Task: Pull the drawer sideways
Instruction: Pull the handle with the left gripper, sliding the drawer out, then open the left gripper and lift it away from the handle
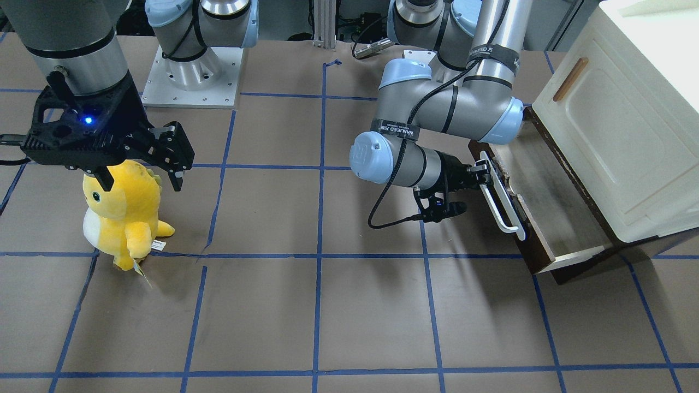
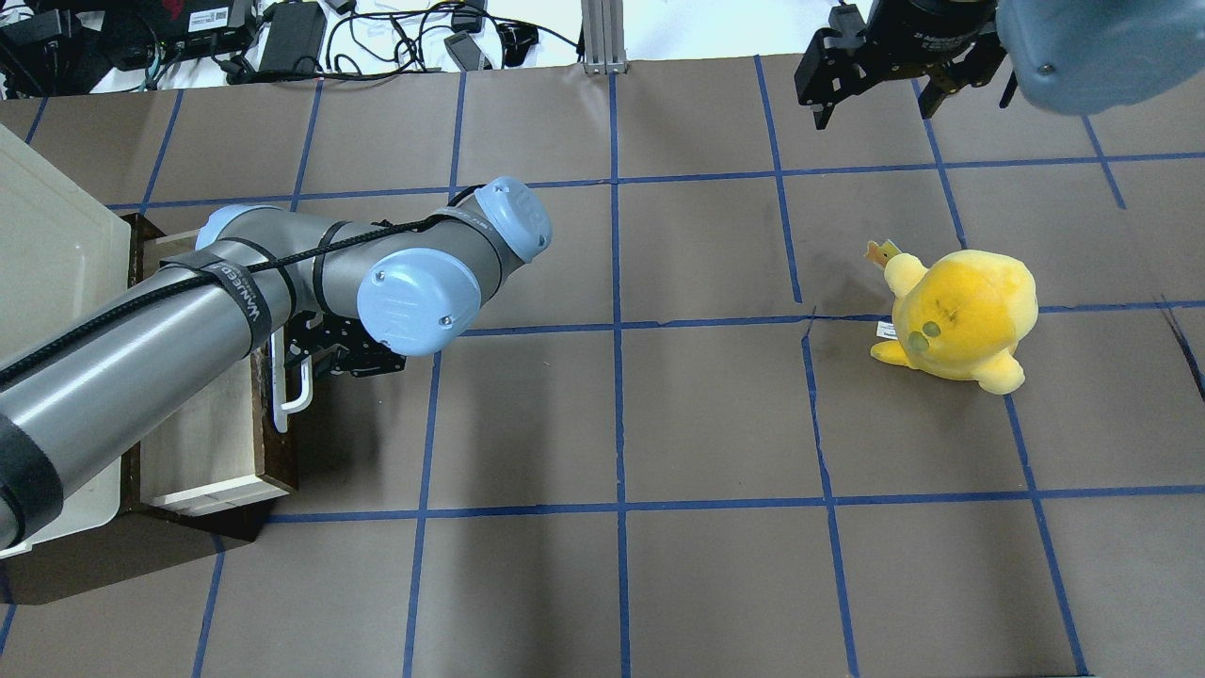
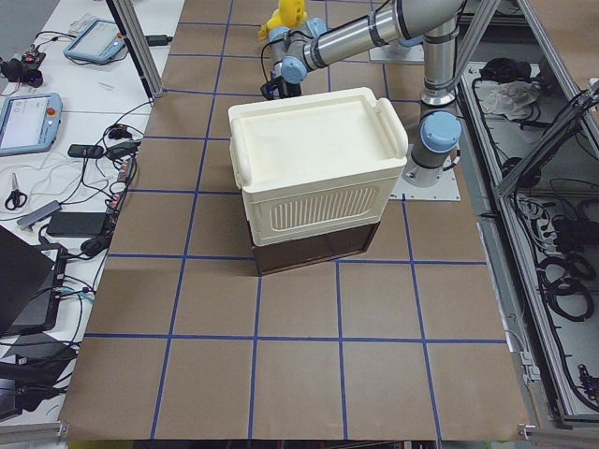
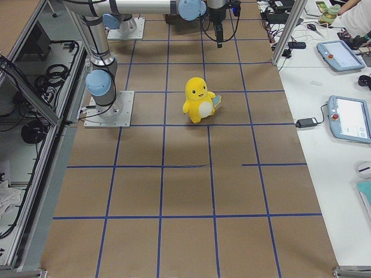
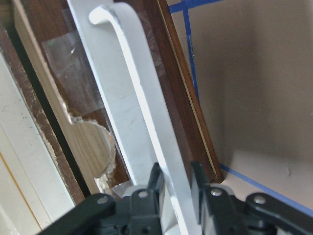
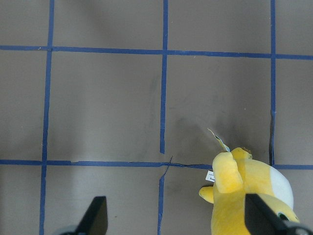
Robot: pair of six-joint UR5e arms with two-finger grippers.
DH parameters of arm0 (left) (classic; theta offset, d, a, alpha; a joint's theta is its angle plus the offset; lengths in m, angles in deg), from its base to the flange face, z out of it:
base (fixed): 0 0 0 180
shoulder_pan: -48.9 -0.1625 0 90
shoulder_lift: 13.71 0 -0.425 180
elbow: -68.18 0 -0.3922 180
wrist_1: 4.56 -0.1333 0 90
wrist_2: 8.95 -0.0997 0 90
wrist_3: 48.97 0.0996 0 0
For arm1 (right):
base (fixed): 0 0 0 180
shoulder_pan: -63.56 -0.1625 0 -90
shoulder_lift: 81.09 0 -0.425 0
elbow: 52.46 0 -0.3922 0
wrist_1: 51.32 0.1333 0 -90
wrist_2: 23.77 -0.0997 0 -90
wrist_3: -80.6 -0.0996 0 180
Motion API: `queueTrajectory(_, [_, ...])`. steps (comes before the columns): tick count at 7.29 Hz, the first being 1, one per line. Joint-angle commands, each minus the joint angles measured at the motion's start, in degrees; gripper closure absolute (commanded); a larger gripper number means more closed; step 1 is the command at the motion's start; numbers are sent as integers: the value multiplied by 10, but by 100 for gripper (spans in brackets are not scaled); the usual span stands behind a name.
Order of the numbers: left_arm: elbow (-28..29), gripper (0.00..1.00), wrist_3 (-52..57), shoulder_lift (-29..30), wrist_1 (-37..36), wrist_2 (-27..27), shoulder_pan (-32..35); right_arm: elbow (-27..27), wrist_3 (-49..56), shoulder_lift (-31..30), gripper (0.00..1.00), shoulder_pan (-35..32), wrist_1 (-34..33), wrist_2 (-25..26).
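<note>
The dark brown drawer [image 1: 546, 191] stands pulled out of the cream-white cabinet [image 1: 617, 125], and its pale inner walls show. Its long white bar handle [image 1: 505, 199] runs along the front. My left gripper [image 1: 481, 174] is opening around the handle near one end. In the left wrist view the gripper [image 5: 175, 178] has both fingers loosening around the white handle [image 5: 142, 107] in front of the brown drawer front [image 5: 171, 83]. In the overhead view the drawer [image 2: 202, 443] lies partly under my left arm. My right gripper [image 1: 139, 177] is open and empty, above the table.
A yellow plush toy [image 1: 123, 213] stands on the brown paper with blue tape lines, just below my right gripper [image 2: 874, 104]. It also shows in the right wrist view [image 6: 249, 196]. Cables and devices lie beyond the table's far edge [image 2: 282, 38].
</note>
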Motion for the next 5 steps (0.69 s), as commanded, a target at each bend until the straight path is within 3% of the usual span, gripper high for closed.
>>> queueTrajectory(1, [24,0,35,-22,-1,41,-2,0,0,0,0,0,0,0])
queueTrajectory(5, [113,0,122,-156,25,267,-8,0,0,0,0,0,0,0])
